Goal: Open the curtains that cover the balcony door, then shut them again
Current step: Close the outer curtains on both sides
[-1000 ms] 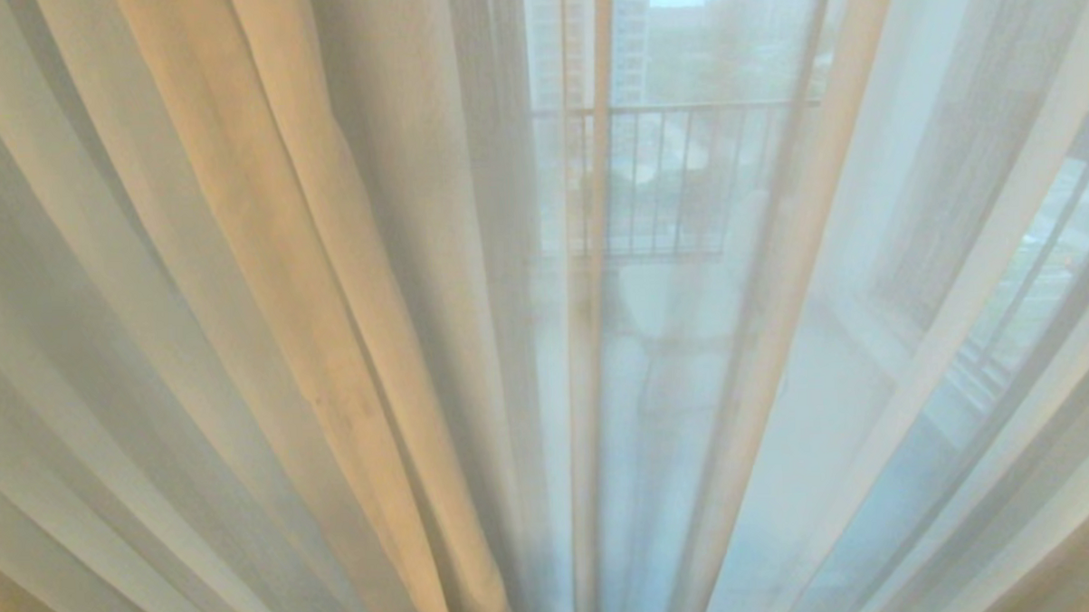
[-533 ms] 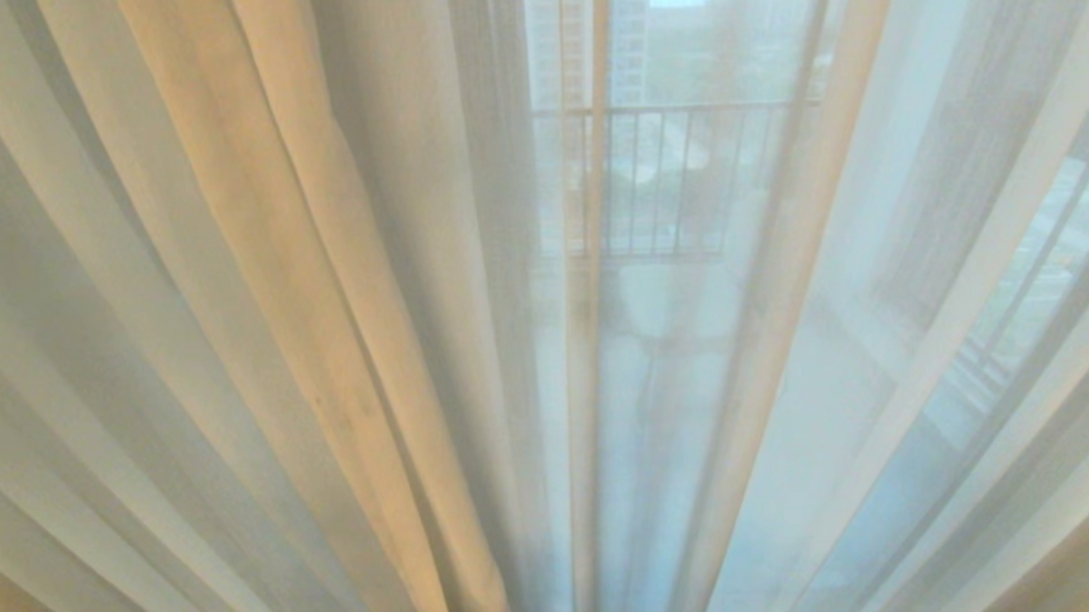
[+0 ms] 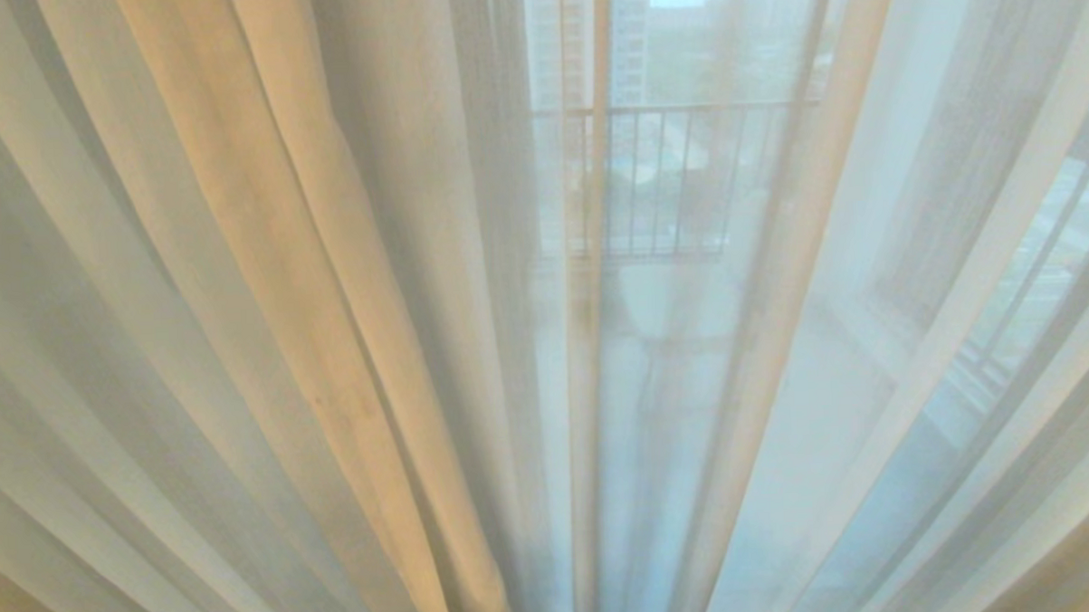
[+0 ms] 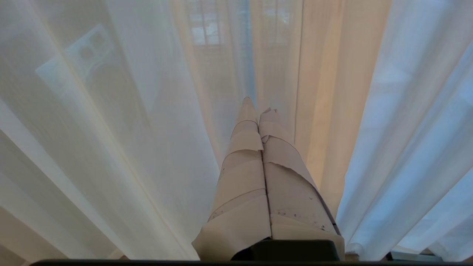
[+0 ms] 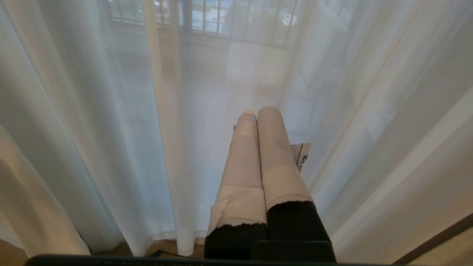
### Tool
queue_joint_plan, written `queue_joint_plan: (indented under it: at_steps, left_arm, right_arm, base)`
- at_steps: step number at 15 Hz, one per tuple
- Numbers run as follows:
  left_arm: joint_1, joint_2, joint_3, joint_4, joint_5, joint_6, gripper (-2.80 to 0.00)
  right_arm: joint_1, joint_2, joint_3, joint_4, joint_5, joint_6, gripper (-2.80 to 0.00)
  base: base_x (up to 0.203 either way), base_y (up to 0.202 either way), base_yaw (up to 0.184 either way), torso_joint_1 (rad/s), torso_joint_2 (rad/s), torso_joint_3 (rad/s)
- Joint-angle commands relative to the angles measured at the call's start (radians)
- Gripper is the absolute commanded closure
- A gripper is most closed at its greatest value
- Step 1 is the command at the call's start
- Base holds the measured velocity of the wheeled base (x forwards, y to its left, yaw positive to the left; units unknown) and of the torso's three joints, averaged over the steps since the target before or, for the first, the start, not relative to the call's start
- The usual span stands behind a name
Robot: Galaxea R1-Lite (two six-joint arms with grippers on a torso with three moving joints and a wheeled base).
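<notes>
The curtains fill the head view: thin white sheer (image 3: pixel 880 330) hangs drawn across, with a denser cream fold (image 3: pixel 262 261) left of centre and two hems meeting at the middle (image 3: pixel 589 277). The balcony door is behind them; daylight, the balcony and buildings beyond come through the cloth. Neither gripper shows in the head view. My left gripper (image 4: pixel 258 106), fingers wrapped in beige tape, is shut with nothing in it, its tips close to the sheer (image 4: pixel 111 147). My right gripper (image 5: pixel 258 110), also taped, is shut and empty, pointing at the sheer (image 5: pixel 92 129).
A balcony railing (image 3: pixel 676 175) and buildings show faintly through the cloth. A pale boxy shape (image 5: pixel 258 62) stands beyond the sheer. A strip of wooden floor (image 5: pixel 162 245) shows under the curtain hem, and a dark edge (image 5: pixel 439 236) runs along one side.
</notes>
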Motion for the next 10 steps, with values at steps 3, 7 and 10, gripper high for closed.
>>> queue_joint_plan:
  at_steps: [3,7,10]
  left_arm:
    - [0.0,-0.002,0.0,-0.001,0.001,-0.002,0.0]
    - [0.0,-0.002,0.0,-0.001,0.001,-0.002,0.0]
    - [0.0,-0.002,0.0,-0.001,0.001,-0.006,0.0]
  right_arm:
    - [0.0,0.001,0.0,0.0,0.001,-0.001,0.0]
    - [0.0,0.001,0.0,0.0,0.001,-0.001,0.0]
    - [0.0,0.001,0.0,0.0,0.001,-0.001,0.0]
  base:
    - [0.0,0.0,0.0,0.0,0.0,0.0]
    - [0.0,0.0,0.0,0.0,0.0,0.0]
    - [0.0,0.0,0.0,0.0,0.0,0.0]
